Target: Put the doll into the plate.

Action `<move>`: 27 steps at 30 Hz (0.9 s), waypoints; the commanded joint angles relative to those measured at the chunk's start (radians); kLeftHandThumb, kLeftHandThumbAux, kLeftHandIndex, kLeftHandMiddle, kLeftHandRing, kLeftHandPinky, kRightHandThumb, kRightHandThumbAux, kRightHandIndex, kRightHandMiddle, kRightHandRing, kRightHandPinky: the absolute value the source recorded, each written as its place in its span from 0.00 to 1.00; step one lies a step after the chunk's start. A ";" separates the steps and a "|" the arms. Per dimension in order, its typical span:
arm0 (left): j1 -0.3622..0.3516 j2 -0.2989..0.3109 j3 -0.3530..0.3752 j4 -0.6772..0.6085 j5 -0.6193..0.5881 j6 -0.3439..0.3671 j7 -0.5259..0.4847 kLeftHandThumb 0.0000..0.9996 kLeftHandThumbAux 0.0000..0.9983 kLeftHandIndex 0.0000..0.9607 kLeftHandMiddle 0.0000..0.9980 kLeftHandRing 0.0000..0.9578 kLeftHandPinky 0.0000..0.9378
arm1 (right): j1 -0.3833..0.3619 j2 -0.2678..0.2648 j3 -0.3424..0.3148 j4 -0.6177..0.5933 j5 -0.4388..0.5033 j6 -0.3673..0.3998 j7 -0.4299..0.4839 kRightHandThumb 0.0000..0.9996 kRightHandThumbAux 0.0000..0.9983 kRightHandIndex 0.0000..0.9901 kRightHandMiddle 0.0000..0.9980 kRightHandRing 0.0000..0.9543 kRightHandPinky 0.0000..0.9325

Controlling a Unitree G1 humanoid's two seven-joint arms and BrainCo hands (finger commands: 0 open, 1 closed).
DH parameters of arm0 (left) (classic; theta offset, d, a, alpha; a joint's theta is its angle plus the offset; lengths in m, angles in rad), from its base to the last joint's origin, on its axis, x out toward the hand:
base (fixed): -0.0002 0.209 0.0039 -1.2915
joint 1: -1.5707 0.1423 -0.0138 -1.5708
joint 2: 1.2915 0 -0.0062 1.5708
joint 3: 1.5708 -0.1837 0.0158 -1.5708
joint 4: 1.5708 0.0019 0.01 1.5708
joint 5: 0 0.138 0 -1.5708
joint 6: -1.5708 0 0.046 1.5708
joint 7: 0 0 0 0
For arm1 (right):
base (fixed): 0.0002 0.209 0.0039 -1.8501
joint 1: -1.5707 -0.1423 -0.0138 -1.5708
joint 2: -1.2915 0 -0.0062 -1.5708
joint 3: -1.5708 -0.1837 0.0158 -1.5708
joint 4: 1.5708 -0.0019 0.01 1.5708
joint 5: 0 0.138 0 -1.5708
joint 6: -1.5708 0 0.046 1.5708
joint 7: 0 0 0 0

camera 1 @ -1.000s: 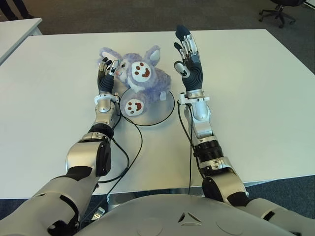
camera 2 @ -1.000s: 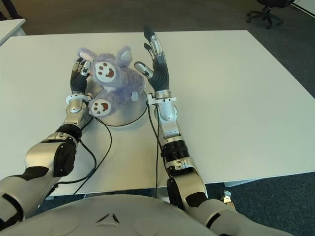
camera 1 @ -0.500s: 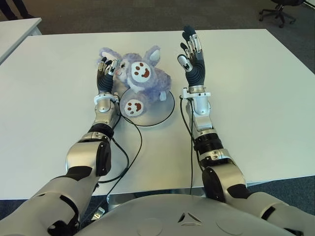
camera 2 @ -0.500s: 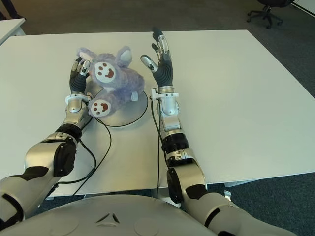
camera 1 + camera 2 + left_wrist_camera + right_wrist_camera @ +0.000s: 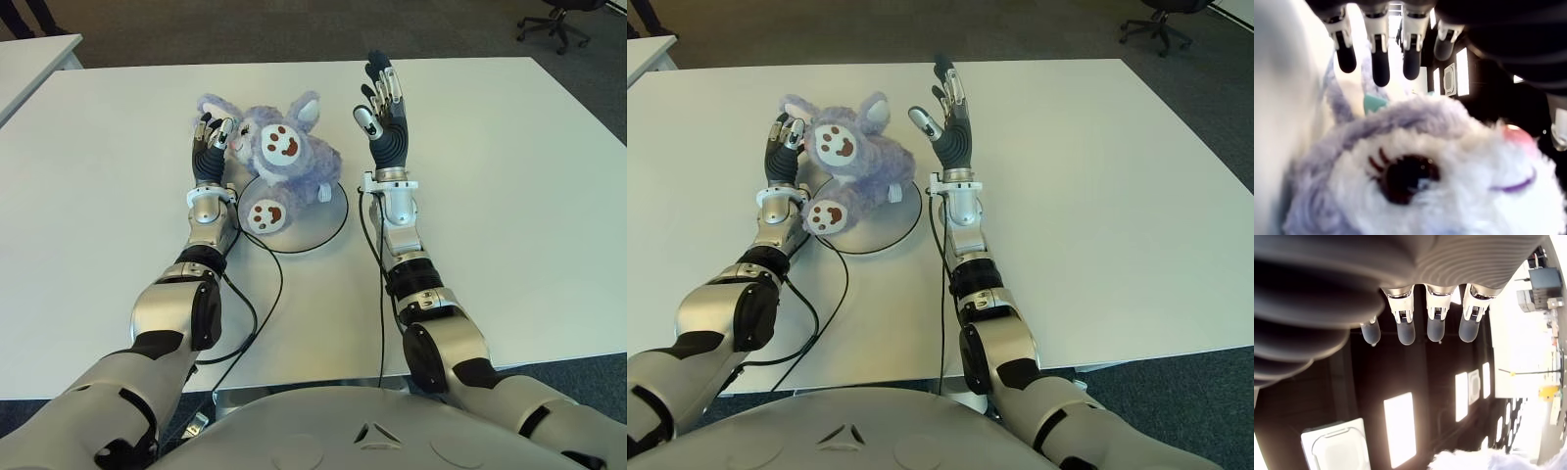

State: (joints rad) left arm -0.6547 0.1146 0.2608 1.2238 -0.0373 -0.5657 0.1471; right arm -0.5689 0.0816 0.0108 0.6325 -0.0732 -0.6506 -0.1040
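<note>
While the doll (image 5: 279,157) covers much of the plate (image 5: 318,227), both hands flank it.

One doll (image 5: 277,157), one plate (image 5: 315,223), two tables (image 5: 509,186), two hands.

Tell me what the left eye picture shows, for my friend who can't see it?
A fluffy purple doll lies on a round silver plate on a white table. The robot's left hand is against the doll's left side, fingers extended. Its right hand is open and raised, just right of the doll, holding nothing.
</note>
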 commanded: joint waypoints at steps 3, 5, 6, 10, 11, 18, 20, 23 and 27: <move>0.116 -0.032 -0.007 0.068 0.006 0.041 0.006 0.00 0.41 0.00 0.15 0.17 0.16 | -0.036 -0.001 -0.020 0.071 0.019 0.004 0.003 0.00 0.41 0.00 0.00 0.00 0.00; 0.117 -0.030 -0.007 0.068 0.005 0.040 0.004 0.00 0.41 0.00 0.15 0.17 0.16 | -0.042 -0.004 -0.025 0.084 0.018 0.007 0.001 0.00 0.41 0.00 0.00 0.00 0.00; 0.117 -0.029 -0.008 0.068 0.005 0.039 0.002 0.00 0.41 0.00 0.15 0.17 0.17 | -0.046 -0.007 -0.028 0.092 0.018 0.011 -0.001 0.00 0.42 0.00 0.00 0.00 0.00; 0.118 -0.025 -0.009 0.070 0.006 0.040 -0.003 0.00 0.41 0.00 0.14 0.16 0.14 | -0.060 -0.012 -0.038 0.119 0.014 0.015 -0.009 0.00 0.43 0.00 0.00 0.00 0.00; 0.118 -0.023 -0.009 0.070 0.007 0.041 -0.004 0.00 0.41 0.00 0.14 0.16 0.14 | -0.064 -0.013 -0.041 0.126 0.013 0.015 -0.011 0.00 0.44 0.00 0.00 0.00 0.00; 0.115 -0.016 -0.007 0.074 0.005 0.051 -0.008 0.00 0.41 0.00 0.13 0.15 0.14 | -0.085 -0.016 -0.046 0.170 0.009 -0.006 -0.022 0.00 0.44 0.00 0.00 0.00 0.00; 0.115 -0.016 -0.006 0.074 0.004 0.051 -0.010 0.00 0.41 0.00 0.12 0.14 0.13 | -0.088 -0.017 -0.046 0.178 0.007 -0.011 -0.023 0.00 0.45 0.00 0.00 0.00 0.00; 0.116 -0.015 -0.004 0.075 0.001 0.046 -0.013 0.00 0.41 0.00 0.11 0.12 0.11 | -0.096 -0.018 -0.047 0.202 0.004 -0.014 -0.028 0.00 0.46 0.00 0.00 0.00 0.00; 0.117 -0.013 -0.004 0.075 0.001 0.040 -0.016 0.00 0.40 0.00 0.11 0.12 0.12 | -0.126 -0.038 -0.057 0.286 0.004 -0.018 -0.031 0.00 0.48 0.00 0.00 0.00 0.00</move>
State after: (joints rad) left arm -0.6530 0.1231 0.2572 1.2225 -0.0373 -0.5651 0.1458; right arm -0.6663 0.0538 -0.0363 0.8576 -0.0723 -0.6682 -0.1293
